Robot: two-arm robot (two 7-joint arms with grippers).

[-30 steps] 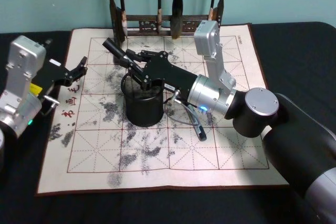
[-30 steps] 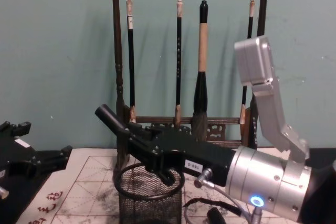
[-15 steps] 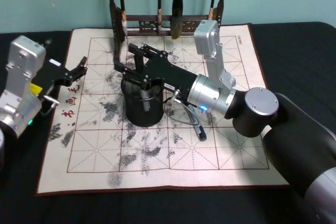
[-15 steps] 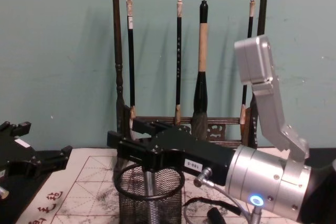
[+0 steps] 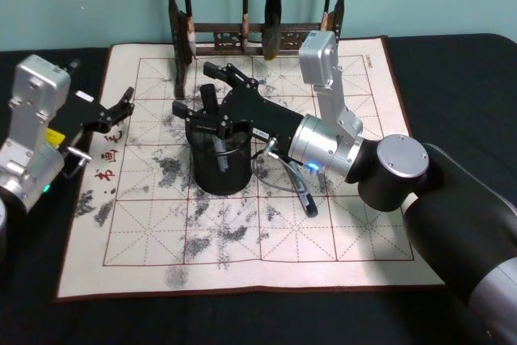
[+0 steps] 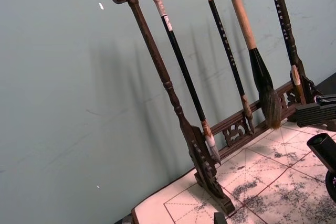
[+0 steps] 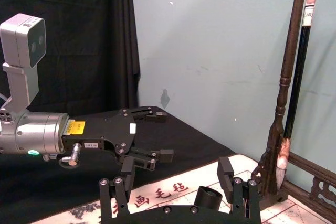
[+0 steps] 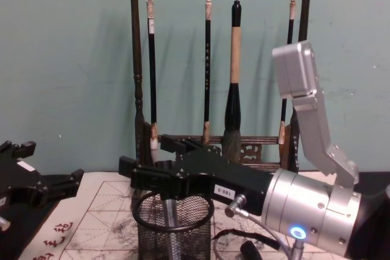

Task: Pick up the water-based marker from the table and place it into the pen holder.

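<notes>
Marker (image 5: pixel 210 96) stands in the pen holder (image 5: pixel 220 174) under the right gripper (image 5: pixel 202 90), fingers spread wide and empty. Left gripper (image 5: pixel 121 107) idles aside, fingers apart.

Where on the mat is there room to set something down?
Free: the near strip of the mat, in front of the pen holder; and its far right corner, between brush rack and right arm. Crowded: the pen holder, right hand open over it, left hand at the mat's left edge.

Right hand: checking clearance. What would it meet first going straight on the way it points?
Probably the black-capped grey marker standing in the round black wire-mesh pen holder, between the right hand's open fingers; depth unclear.
</notes>
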